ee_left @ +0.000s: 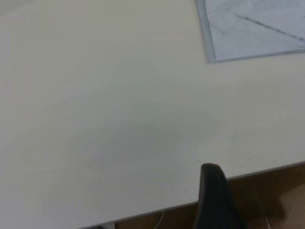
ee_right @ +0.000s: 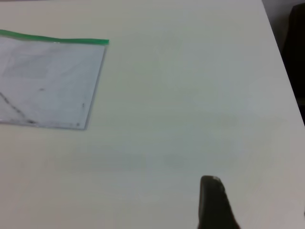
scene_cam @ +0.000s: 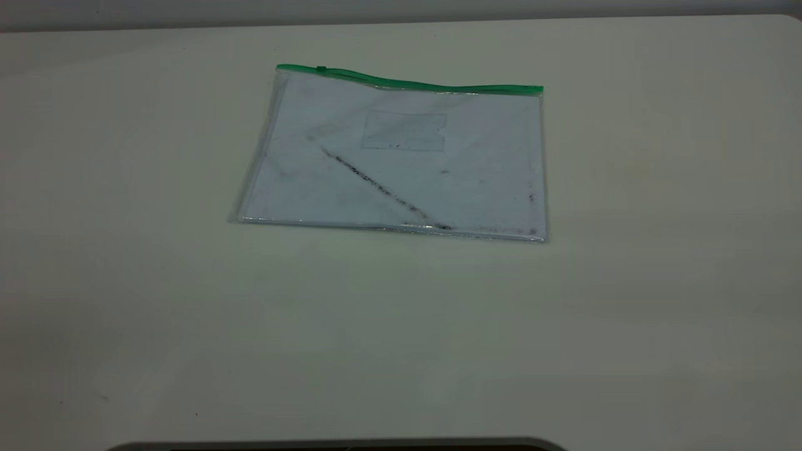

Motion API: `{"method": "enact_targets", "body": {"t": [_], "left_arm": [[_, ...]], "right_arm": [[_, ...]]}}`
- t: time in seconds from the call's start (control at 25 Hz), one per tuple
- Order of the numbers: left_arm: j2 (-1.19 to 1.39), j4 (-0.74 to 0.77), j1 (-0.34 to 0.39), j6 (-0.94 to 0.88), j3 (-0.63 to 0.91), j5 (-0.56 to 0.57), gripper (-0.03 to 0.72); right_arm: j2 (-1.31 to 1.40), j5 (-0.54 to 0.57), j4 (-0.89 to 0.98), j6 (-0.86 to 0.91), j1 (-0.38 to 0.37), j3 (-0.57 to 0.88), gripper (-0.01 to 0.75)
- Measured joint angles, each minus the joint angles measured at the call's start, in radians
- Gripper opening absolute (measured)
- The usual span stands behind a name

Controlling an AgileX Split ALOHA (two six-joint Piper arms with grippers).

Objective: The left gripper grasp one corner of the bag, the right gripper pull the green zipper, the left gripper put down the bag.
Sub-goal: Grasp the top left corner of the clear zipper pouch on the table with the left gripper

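Nothing begun: bag lies flat on desk, zipper along its 12 o'clock edge, untouched. Left end effector and right end effector are well apart from it, both open. All three steps remain.

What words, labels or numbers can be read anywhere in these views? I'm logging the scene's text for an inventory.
None can be read.
The bag, lying flat on the table, shows a faint rectangular outline on its white sheet, like a label box; any marks inside are too blurred to read.
The dark diagonal streak is a smudge, not writing.
The green zipper carries no visible print.
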Motion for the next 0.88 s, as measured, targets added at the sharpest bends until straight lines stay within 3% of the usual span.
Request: {"method": "enact_targets", "body": {"t": [0.48,0.64,0.88], "left_arm": [[0.040,0.000,0.000,-0.014,-0.019,-0.047,0.517],[0.242,0.002,0.000,-0.016,-0.059,-0.141,0.517],[0.621,0.003,0.000,-0.015,-0.132,-0.385,0.517]], "right_arm": [[0.044,-0.032,0.085,-0.039,0.000,-0.004,0.485],[0.226,-0.187,0.148,-0.126,0.000,-0.005,0.485],[0.569,-0.461,0.296,-0.311,0.000,-0.005,0.485]]}}
